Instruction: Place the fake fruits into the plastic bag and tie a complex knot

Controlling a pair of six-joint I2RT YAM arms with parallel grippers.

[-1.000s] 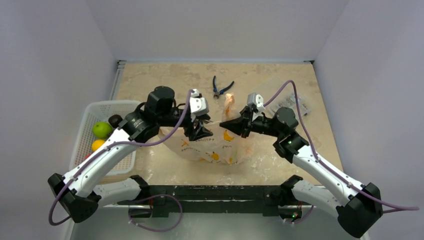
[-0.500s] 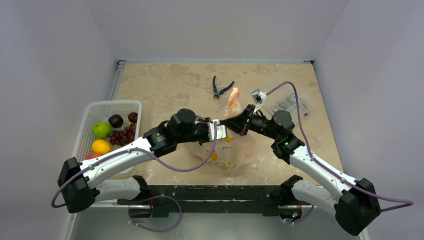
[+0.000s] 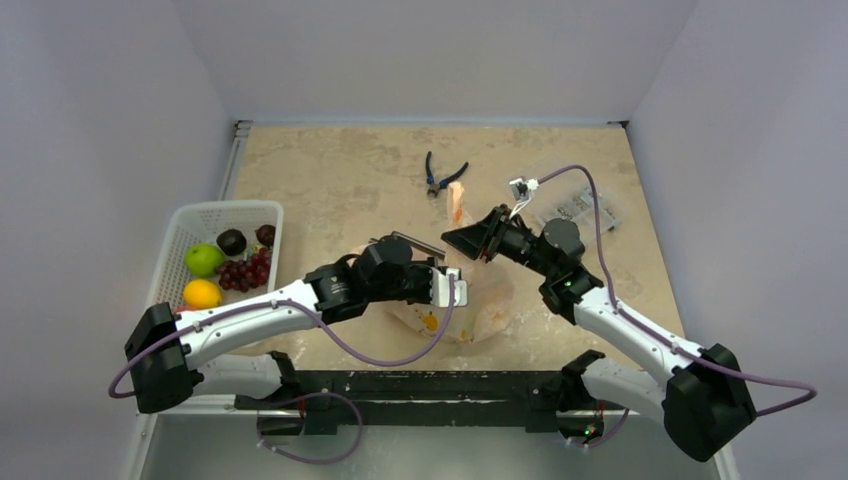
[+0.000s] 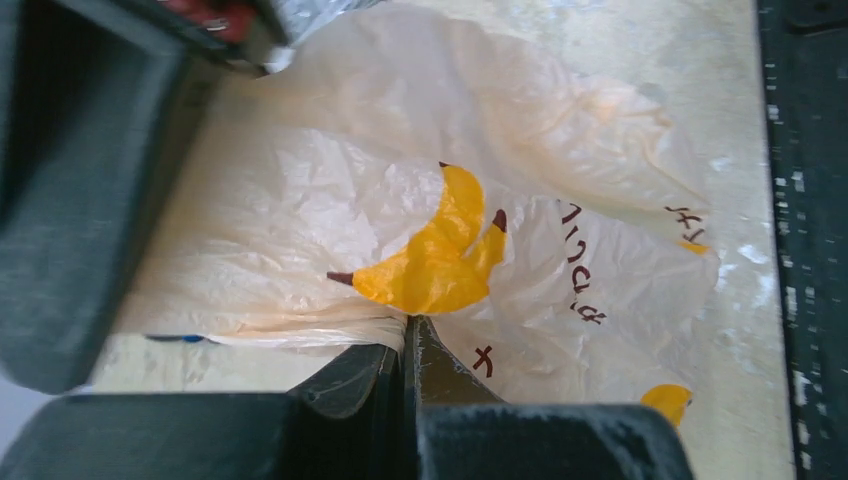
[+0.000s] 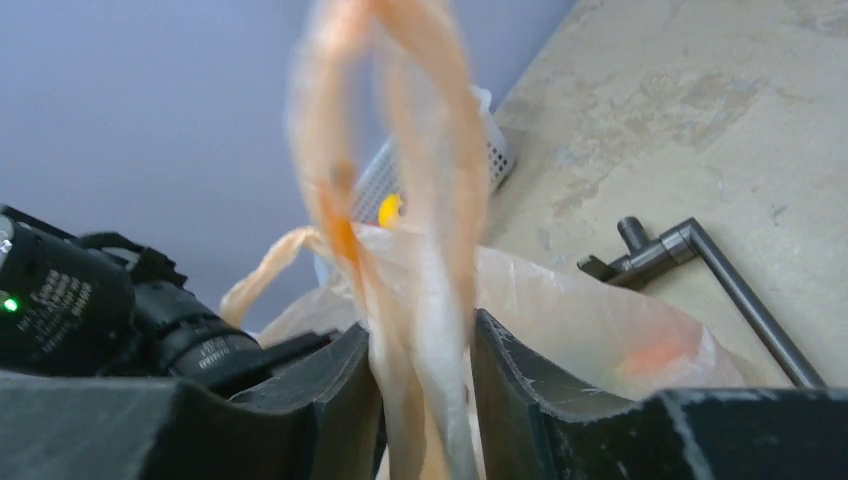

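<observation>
My left arm stretches low across to the right, my left gripper (image 4: 405,335) pressed tight together. My right arm bends inward, my right gripper (image 5: 425,350) pointing left, jaws slightly parted.

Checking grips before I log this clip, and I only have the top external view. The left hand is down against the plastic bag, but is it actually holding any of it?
Observer: Yes. In the left wrist view the left hand is shut, pinching a fold of the plastic bag just below a yellow banana print.
Operator: And the right hand, up by the raised handles?
Observer: The right wrist view shows the right hand with its jaws apart. The handles run up through the gap between them.
</observation>
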